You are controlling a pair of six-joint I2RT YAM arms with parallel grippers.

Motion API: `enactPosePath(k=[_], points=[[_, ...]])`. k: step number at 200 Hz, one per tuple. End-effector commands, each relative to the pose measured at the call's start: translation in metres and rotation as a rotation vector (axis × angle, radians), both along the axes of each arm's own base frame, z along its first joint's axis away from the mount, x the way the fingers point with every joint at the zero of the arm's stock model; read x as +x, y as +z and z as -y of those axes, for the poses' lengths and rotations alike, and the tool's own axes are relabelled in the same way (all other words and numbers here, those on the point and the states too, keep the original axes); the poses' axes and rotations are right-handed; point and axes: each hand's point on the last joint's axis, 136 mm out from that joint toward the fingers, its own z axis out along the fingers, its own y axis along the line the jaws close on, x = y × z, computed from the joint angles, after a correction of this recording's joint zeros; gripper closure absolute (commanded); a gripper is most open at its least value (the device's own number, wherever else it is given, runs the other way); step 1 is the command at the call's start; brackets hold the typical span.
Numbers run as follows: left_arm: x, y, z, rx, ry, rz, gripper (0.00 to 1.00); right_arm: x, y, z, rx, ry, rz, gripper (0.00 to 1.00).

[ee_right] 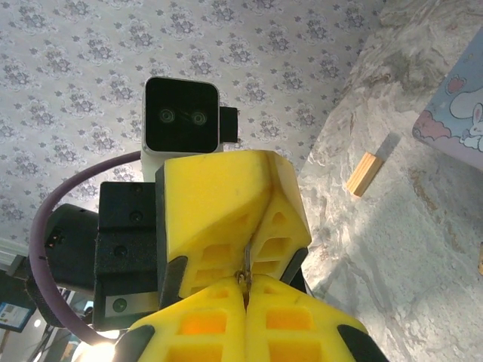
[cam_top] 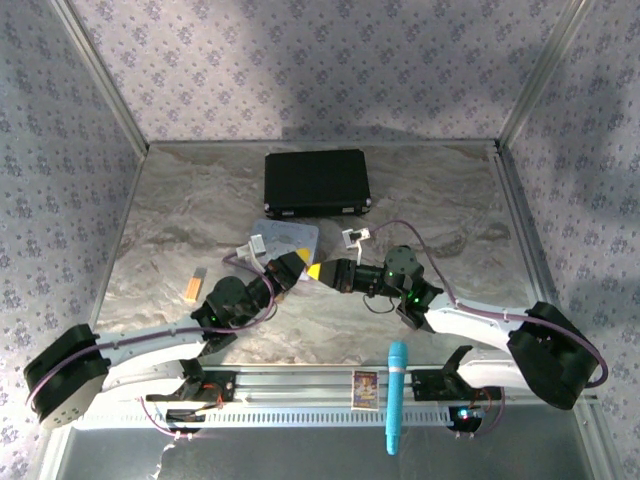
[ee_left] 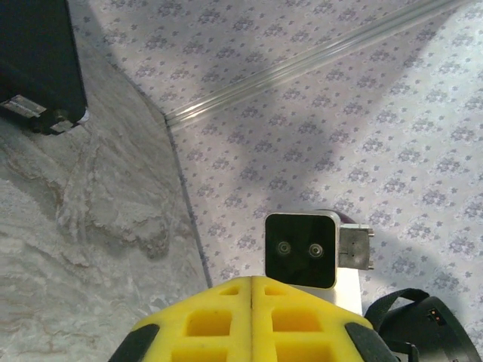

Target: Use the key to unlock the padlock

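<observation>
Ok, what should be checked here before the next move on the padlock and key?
1. The left claw is shut: ok.
2. The right claw is shut: ok.
3. Both claws meet tip to tip over the table: ok.
4. The thin metal sliver at the meeting tips is the key: cannot tell.
5. The padlock is gripped: cannot tell.
6. The pastel tin is apart from the claws: ok.
</observation>
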Motion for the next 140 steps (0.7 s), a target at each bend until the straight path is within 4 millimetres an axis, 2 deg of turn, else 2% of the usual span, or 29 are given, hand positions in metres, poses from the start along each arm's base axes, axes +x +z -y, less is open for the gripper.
enactPosePath(k=[1,9,30,72,104,140], points=[[0.002,-0.002,-0.008,0.031,0.041,-0.03,0.73,-0.002,0.006,0.005,-0.018,0.007,0.04,1.0],[0.002,-0.002,-0.01,0.052,0.047,-0.028,0.64,-0.003,0.003,0.008,-0.043,0.008,0.043,1.0],[0.0,0.005,-0.013,0.087,0.047,-0.003,0.54,-0.008,-0.003,0.013,-0.098,0.024,0.048,1.0],[-0.006,0.007,0.005,0.187,-0.054,0.016,0.54,-0.012,-0.003,0.018,-0.115,0.044,0.049,1.0],[-0.013,0.009,0.023,0.172,-0.146,0.017,0.57,-0.011,-0.003,0.02,-0.111,0.038,0.052,1.0],[-0.013,-0.001,0.023,0.185,-0.15,-0.016,0.57,-0.009,-0.003,0.023,-0.091,0.02,0.056,1.0]])
